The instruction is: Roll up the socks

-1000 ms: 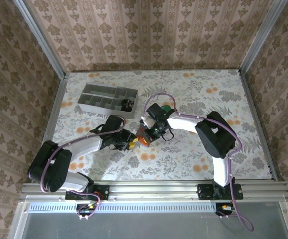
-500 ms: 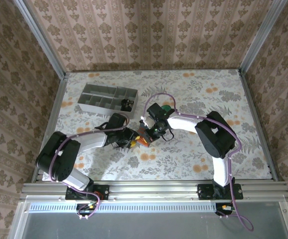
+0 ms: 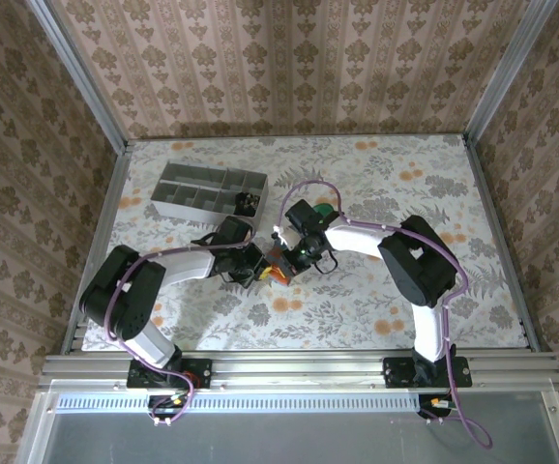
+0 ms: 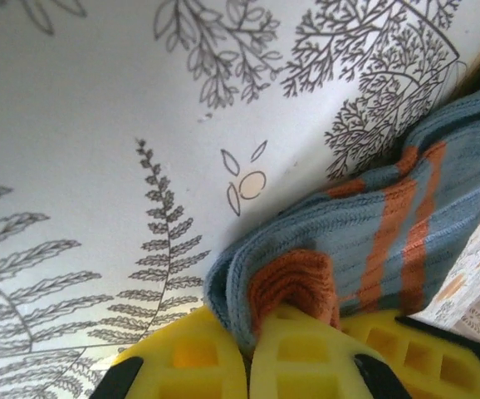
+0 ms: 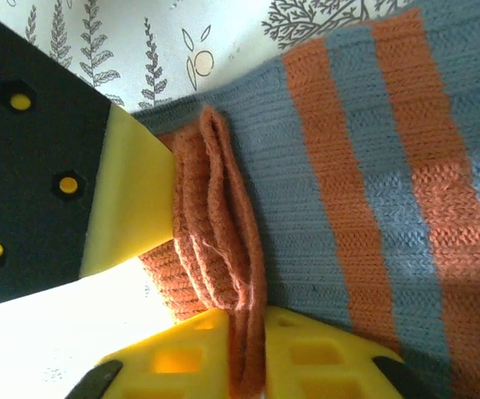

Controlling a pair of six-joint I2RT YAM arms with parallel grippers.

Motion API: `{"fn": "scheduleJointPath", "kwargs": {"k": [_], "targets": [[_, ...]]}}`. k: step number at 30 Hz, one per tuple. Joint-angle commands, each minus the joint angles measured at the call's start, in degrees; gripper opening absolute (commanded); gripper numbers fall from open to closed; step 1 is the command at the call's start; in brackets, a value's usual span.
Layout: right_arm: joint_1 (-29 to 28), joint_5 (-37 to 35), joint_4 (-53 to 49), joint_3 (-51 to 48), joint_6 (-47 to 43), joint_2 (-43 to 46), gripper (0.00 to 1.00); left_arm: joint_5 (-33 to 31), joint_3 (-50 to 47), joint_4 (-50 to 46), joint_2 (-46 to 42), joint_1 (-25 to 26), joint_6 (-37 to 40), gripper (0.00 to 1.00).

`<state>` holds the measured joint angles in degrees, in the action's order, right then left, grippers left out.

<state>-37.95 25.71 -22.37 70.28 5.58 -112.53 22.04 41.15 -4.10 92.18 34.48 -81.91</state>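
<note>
Left jaws are clenching the orange cuff point(image 4: 294, 278) of the teal-grey sock point(image 4: 373, 224). Right jaws are straddling it; grip I cannot tell. You're likely starting the roll: next, turning cuff over body, tightly. Sock is lying on the tabletop point(image 4: 99, 125), mid-field, long axis running from cuff toward far right.

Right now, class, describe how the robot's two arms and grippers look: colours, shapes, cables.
Left arm and right arm: white shells, black joints, black bases, a purple cable along each. Left gripper and right gripper: yellow plastic fingers moulded with square cells.
</note>
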Motion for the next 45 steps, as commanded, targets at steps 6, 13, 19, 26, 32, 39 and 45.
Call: {"fn": "scheduleJointPath", "kwargs": {"k": [6, 13, 19, 26, 32, 39, 45], "targets": [[-5.6, -14.7, 17.9, -18.0, -13.5, 21.5, 0.43, -5.1, -3.8, -23.0, -6.1, 0.6, -11.4, 0.0], [-21.0, -33.3, 18.6, -23.7, -25.0, 26.2, 0.47, -2.9, -2.8, -31.1, -8.4, 1.5, -17.9, 0.0], [-28.8, -38.1, 19.1, -20.6, -30.9, 21.4, 0.48, -0.8, -3.3, -30.8, -7.8, 0.7, -19.2, 0.0], [-31.0, -40.0, 21.5, -18.0, -34.7, 15.6, 0.47, 1.5, -2.9, -30.4, -6.1, -1.8, -16.8, 0.0], [-30.8, -45.5, 25.3, -16.4, -38.5, 10.9, 0.44, 3.0, -2.3, -30.8, -4.7, -3.0, -14.1, 0.0], [-28.6, -45.6, 23.9, -14.1, -37.0, 6.0, 0.35, 3.6, -1.6, -30.7, -3.7, -3.9, -12.4, 0.0], [-25.4, -41.3, 18.5, -12.5, -30.2, 4.6, 0.02, 4.3, -1.2, -29.9, -4.5, -5.3, -10.9, 0.0]]}}
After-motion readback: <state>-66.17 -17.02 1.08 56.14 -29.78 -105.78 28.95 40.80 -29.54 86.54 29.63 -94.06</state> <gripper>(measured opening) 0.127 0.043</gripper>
